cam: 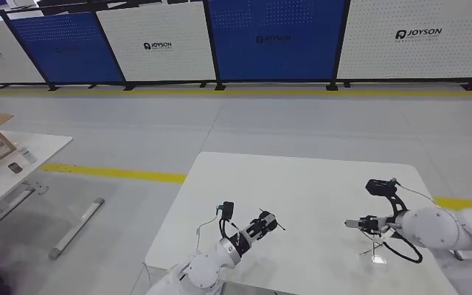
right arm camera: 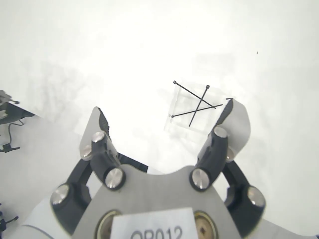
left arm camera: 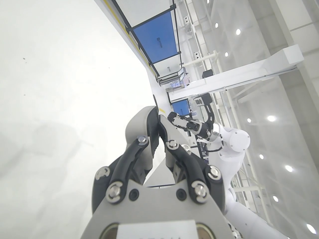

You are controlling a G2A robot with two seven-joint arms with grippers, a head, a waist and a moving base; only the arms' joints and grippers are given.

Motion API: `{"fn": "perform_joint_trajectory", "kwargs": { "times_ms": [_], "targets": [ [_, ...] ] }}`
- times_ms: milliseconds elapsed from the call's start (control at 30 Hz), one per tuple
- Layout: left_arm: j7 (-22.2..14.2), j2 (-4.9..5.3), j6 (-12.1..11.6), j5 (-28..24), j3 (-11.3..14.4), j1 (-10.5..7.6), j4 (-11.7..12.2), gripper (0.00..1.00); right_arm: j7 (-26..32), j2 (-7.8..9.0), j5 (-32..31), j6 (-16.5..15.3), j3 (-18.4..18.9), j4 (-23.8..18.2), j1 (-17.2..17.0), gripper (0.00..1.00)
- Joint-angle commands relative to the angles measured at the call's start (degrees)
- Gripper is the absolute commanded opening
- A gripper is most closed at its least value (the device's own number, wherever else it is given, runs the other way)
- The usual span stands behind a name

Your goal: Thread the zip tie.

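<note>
My left gripper (cam: pixel 267 220) (left arm camera: pixel 158 121) hangs well above the near middle of the white table (cam: pixel 310 184), shut on a thin black zip tie (cam: pixel 279 225) whose end (left arm camera: pixel 154 99) pokes out past the fingertips. Three more black zip ties (right arm camera: pixel 197 103) lie crossed in a small clear tray (right arm camera: pixel 174 95) (cam: pixel 377 257) near the table's front right. My right gripper (cam: pixel 351 223) (right arm camera: pixel 165 113) hovers above the table beside that tray, open with nothing between its fingers; it also shows far off as the right gripper (left arm camera: pixel 175 120) in the left wrist view.
The table's far half is bare white surface. A black cable (cam: pixel 402 254) loops from the right arm close to the tray. The table's front edge runs under the left arm.
</note>
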Motion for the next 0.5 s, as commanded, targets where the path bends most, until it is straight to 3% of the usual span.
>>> {"fn": "perform_joint_trajectory", "kwargs": {
  "times_ms": [0,300,467],
  "targets": [
    [0.0,0.0,0.0,0.0,0.0,0.0,0.0,0.0,1.7,-0.58,-1.4,0.0,-1.8,0.7,0.8,1.0],
    [0.0,0.0,0.0,0.0,0.0,0.0,0.0,0.0,3.7,-0.96,-1.4,-0.4,-3.1,0.6,1.5,1.0],
    [0.0,0.0,0.0,0.0,0.0,0.0,0.0,0.0,-0.1,-0.73,0.1,-2.1,-1.4,1.0,-1.1,1.0]
  ]
}}
